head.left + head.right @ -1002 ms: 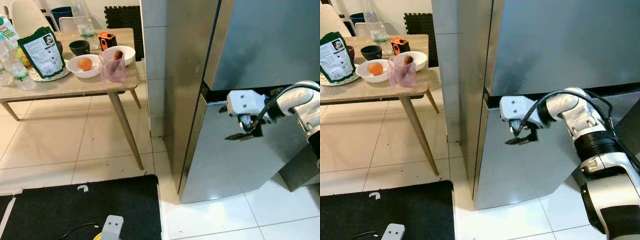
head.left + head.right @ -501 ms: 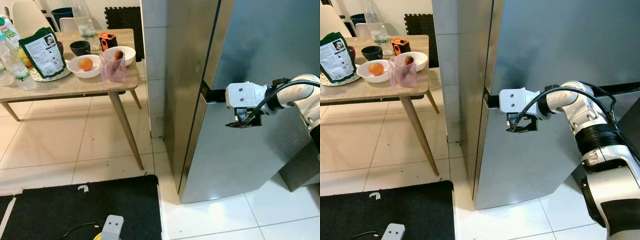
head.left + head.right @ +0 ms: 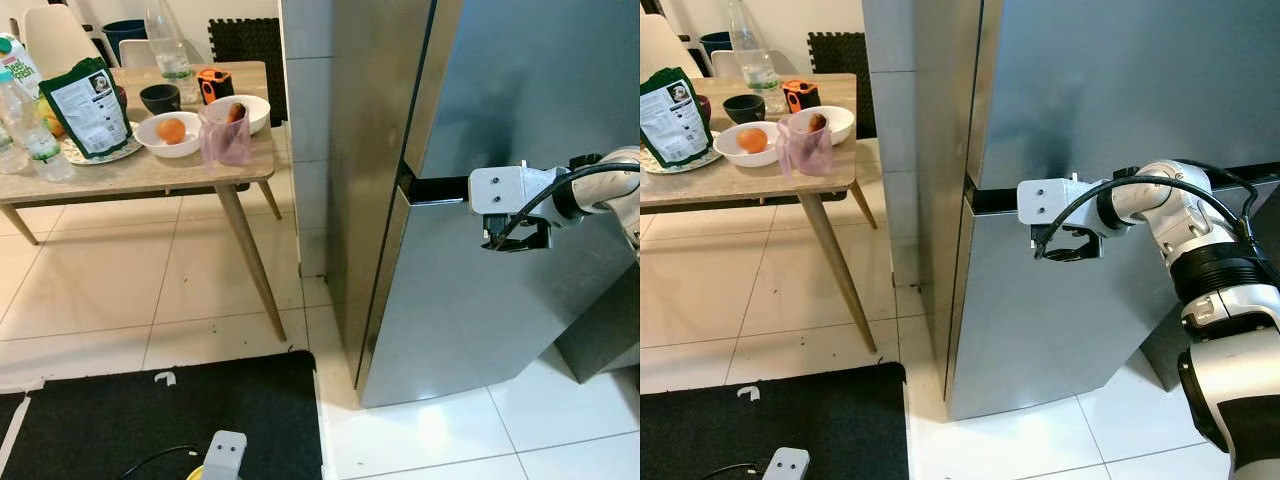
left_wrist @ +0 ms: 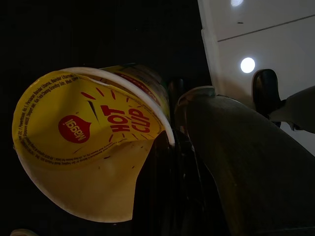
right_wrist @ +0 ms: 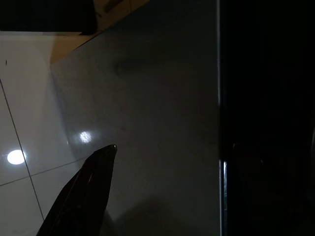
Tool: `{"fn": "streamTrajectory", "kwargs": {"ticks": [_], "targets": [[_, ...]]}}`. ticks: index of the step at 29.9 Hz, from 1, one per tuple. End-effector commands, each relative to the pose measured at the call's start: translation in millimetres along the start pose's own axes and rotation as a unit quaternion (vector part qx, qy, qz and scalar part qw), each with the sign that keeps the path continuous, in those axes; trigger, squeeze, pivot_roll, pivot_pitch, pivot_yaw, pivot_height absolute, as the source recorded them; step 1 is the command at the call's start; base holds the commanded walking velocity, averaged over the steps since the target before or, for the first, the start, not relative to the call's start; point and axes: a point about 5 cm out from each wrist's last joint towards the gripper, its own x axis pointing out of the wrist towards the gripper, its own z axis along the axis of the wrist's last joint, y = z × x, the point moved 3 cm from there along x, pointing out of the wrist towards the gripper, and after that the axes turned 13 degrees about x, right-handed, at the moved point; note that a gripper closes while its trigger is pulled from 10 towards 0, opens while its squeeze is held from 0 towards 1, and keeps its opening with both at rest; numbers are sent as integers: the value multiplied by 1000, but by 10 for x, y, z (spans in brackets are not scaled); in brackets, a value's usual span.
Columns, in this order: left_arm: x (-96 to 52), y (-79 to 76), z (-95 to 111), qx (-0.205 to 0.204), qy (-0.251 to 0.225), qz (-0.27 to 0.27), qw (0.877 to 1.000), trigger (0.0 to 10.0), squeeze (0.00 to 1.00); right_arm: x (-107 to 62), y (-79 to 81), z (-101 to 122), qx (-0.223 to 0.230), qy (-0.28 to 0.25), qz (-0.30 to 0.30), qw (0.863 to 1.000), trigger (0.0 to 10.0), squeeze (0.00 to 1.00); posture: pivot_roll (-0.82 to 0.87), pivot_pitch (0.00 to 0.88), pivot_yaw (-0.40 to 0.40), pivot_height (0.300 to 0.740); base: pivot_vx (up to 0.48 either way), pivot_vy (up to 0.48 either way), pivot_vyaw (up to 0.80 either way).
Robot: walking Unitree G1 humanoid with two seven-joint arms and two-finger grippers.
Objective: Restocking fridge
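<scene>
Pale glossy floor tiles [image 3: 120,290] run across the room, catching small spots of ceiling light. A wooden surface [image 3: 140,170] on slanted tapered legs stands to the left, cluttered along its far edge and right corner. A white chair [image 3: 52,35] sits at its far left corner. A black foam mat [image 3: 247,38] leans against the back wall. A white tiled pillar [image 3: 305,130] rises beside it. A dark floor mat [image 3: 160,420] covers the near floor.

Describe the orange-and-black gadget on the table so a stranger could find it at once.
Left of the steel fridge stands a wooden table. At its far edge, behind the white bowls, sits the gadget: small, boxy, the only bright orange-and-black item there.
</scene>
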Motion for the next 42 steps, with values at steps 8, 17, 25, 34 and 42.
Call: {"fn": "streamTrajectory", "kwargs": {"ticks": [8, 17, 25, 34, 42], "targets": [[-21, -123, -241, -4, 41, -17, 999, 10000, 0, 231, 325, -60, 10, 1, 89, 996, 10000, 0, -50, 109, -49, 740, 0, 0, 0], [-23, -125, -254, -6, 43, -16, 999, 10000, 0, 238, 357, -89, 12, 11, 107, 994, 10000, 0, -47, 112, -52, 740, 0, 0, 0], [-22, -139, -253, -8, 42, -17, 999, 10000, 0, 207, 320, 71, 20, -50, 105, 993, 10000, 0, -48, 112, -54, 740, 0, 0, 0], [-22, -151, -262, -7, 43, -18, 999, 10000, 0, 37, 127, 458, 43, -192, 74, 978, 10000, 0, -51, 117, -55, 740, 0, 0, 0], [-23, -152, -267, -8, 43, -18, 999, 10000, 0, 128, 43, 391, 32, -149, 18, 988, 10000, 0, -48, 120, -56, 740, 0, 0, 0]]}}
